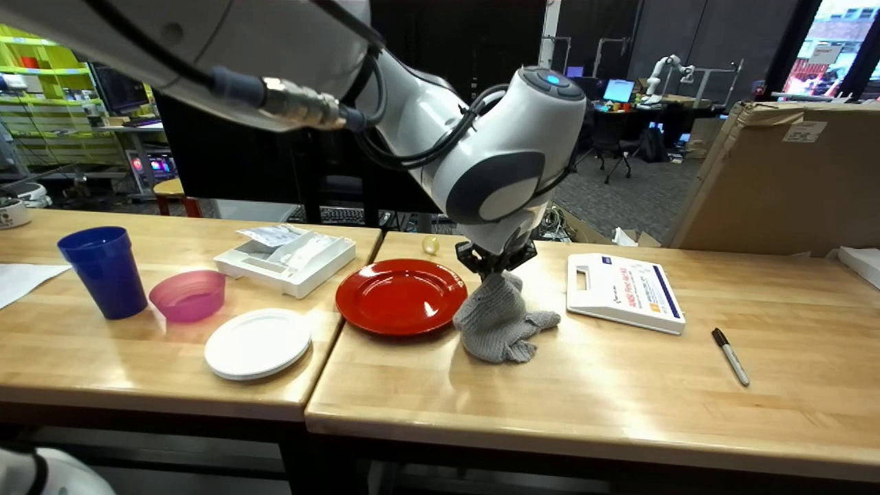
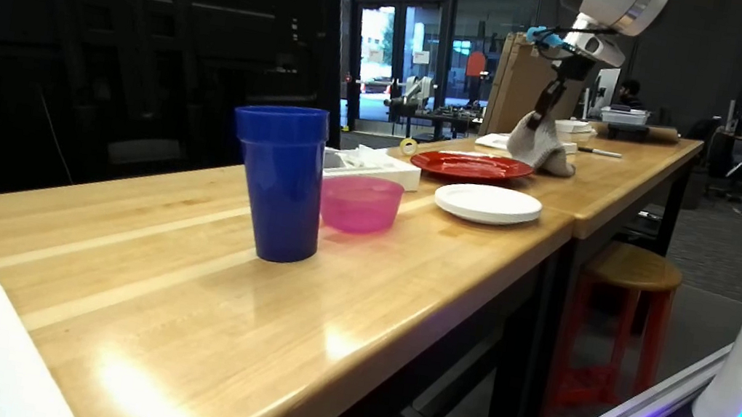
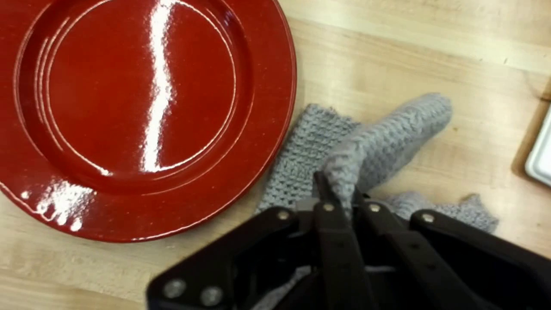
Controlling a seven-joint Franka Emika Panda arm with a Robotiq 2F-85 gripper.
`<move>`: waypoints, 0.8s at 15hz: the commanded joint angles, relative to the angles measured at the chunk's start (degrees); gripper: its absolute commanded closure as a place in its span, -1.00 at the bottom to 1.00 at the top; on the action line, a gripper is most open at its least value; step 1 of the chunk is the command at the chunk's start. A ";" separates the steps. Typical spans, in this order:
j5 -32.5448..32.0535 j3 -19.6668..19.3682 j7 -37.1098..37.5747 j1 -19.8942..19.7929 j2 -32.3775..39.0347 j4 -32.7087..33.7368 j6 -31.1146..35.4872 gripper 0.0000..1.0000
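The gripper (image 3: 339, 191) has a gray cloth (image 1: 496, 326) pinched between its fingers, which are drawn narrow on a fold near the cloth's top. The cloth lies directly under the fingertips: it drops from the pinch like a small tent, and its lower part appears to rest on the desk (image 1: 584, 385). It is too bunched to have one clear long axis. In the wrist view, though, the held fold runs up and to the right from the fingertips, while a flatter flap reaches up on the left, along the rim of the red plate (image 3: 140, 94).

That plate is the nearest neighbor, and the spacing between it and the cloth looks like the relation to watch. It sits up and to the left of the fingertips in the wrist view, just beside them, so the held fold leans away from it. Whether the flap touches the rim or slips under it cannot be told. On the cloth's opposite side, in an exterior view, a white first aid box (image 1: 622, 292) lies apart from it, with a marker (image 1: 730, 356) farther out. White plates (image 1: 258, 344) lie beyond the red one, across the seam in the desk.
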 commanded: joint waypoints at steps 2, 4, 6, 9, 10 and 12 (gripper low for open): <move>3.55 -1.71 0.08 0.28 -1.30 -3.65 0.38 0.39; 3.96 -1.91 0.35 0.24 -1.09 -4.18 0.47 0.19; 5.54 -2.35 -0.67 0.52 -1.04 -4.39 0.50 -0.08; 9.53 -2.70 -3.39 1.21 -1.20 -4.26 0.86 -0.48; 10.86 -2.68 -4.32 1.40 -1.15 -4.06 0.64 -0.64; 14.05 -2.43 -6.54 1.84 -1.49 -3.71 0.77 -0.88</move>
